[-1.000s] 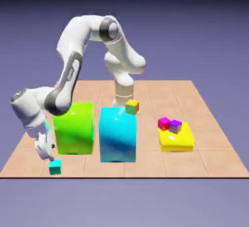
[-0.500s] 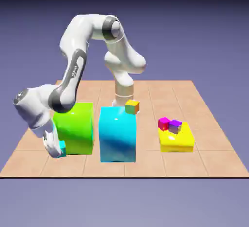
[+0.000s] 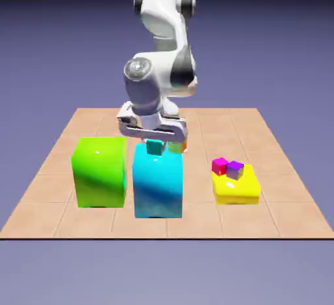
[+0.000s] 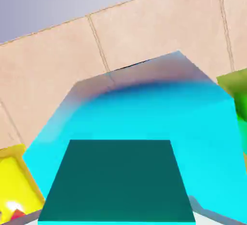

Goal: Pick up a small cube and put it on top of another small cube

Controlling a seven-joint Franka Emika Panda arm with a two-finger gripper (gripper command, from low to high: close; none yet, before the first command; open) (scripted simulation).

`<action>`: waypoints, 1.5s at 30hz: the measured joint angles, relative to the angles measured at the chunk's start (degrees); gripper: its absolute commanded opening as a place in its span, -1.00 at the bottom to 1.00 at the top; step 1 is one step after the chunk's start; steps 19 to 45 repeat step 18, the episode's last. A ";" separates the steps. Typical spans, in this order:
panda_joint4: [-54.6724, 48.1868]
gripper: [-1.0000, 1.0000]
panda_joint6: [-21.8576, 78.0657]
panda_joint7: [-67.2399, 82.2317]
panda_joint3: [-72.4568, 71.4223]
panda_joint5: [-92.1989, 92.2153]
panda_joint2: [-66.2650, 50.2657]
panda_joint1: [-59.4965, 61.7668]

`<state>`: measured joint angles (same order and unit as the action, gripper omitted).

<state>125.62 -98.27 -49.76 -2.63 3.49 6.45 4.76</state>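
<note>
Writing: none readable on any block or on the arm.
Gripper: clamped on the small teal cube, held just above the big cyan block.
Hand view: teal cube fills the bottom; fingertips mostly hidden.
Orange cube: largely hidden behind the gripper.
Others: green block, yellow slab carrying magenta cube and purple cube.

No readable text or markings anywhere

teal cube lifted — now above cyan block
</note>
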 measured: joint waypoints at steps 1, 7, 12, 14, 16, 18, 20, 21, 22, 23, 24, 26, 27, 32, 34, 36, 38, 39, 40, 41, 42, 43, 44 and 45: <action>1.20 -1.00 1.07 1.43 -0.06 -0.66 2.08 -1.29; 6.55 -1.00 5.80 7.77 -0.32 -3.62 11.29 -8.07; 16.35 1.00 -4.37 7.74 -0.33 -3.61 10.92 -8.07; 16.35 1.00 -4.37 7.70 -0.33 -3.76 10.92 -8.07; 12.20 1.00 -0.07 7.73 -0.32 -3.75 11.08 -8.07; 8.05 1.00 4.24 7.76 -0.32 -3.75 11.24 -8.08; 8.05 1.00 4.24 7.76 -0.32 -3.75 11.24 -8.08; 8.05 1.00 4.24 7.76 -0.32 -3.75 11.24 -8.08; 8.05 1.00 4.24 7.76 -0.32 -3.75 11.24 -8.08; 8.05 1.00 4.24 7.76 -0.32 -3.75 11.24 -8.08; 8.05 1.00 4.24 7.76 -0.32 -3.75 11.24 -8.08; 8.05 1.00 4.24 7.76 -0.32 -3.75 11.24 -8.08; 8.05 1.00 4.24 7.76 -0.32 -3.75 11.24 -8.08; 8.05 1.00 4.24 7.76 -0.32 -3.75 11.24 -8.08; 8.05 1.00 4.24 7.76 -0.32 -3.75 11.24 -8.08; 8.05 1.00 4.24 7.76 -0.32 -3.75 11.24 -8.08; 8.05 1.00 4.24 7.76 -0.32 -3.75 11.24 -8.08; 8.05 1.00 4.24 7.76 -0.32 -3.75 11.24 -8.08; 8.05 1.00 4.24 7.76 -0.32 -3.75 11.24 -8.08; 8.05 1.00 4.24 7.76 -0.32 -3.75 11.24 -8.08; 8.05 1.00 4.24 7.76 -0.32 -3.75 11.24 -8.08; 8.05 1.00 4.24 7.76 -0.32 -3.75 11.24 -8.08; 8.05 1.00 4.24 7.76 -0.32 -3.75 11.24 -8.08; 8.05 1.00 4.24 7.76 -0.32 -3.75 11.24 -8.08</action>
